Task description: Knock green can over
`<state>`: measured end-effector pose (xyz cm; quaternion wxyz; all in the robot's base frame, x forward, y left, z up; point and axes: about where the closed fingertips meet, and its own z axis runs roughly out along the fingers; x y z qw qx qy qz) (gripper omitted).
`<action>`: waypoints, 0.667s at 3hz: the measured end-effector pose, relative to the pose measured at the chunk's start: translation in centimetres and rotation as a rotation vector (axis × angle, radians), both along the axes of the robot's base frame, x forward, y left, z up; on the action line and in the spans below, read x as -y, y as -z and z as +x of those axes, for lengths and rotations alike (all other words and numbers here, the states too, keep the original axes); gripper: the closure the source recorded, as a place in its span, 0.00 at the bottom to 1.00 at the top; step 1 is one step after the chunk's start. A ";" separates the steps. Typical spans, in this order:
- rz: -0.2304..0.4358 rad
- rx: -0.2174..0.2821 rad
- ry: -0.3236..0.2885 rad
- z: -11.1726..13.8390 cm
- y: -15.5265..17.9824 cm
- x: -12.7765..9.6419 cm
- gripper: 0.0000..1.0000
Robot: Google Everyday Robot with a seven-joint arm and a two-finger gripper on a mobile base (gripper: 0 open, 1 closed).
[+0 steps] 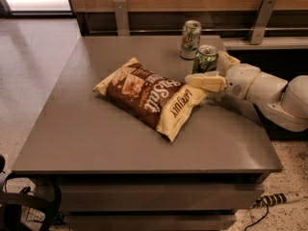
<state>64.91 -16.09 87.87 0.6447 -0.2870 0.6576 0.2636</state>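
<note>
The green can [206, 59] stands upright at the back right of the grey table [120, 138], dark green with a silver top rim. My gripper [212, 71] reaches in from the right at the end of the white arm [269, 88]. It is open. The near finger [206, 82] lies in front of the can's base and over the corner of the chip bag. The far finger [227, 60] shows just right of the can. I cannot tell whether the fingers touch the can.
A paler whitish can [190, 39] with a green and red logo stands just behind the green can. A large brown and cream chip bag [153, 95] lies flat in the table's middle. A wooden wall with metal brackets [262, 18] runs behind.
</note>
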 end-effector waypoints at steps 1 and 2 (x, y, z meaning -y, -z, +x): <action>0.000 0.001 -0.004 0.0 0.0 -0.3 0.37; 0.001 0.001 -0.008 0.0 -0.1 -0.5 0.61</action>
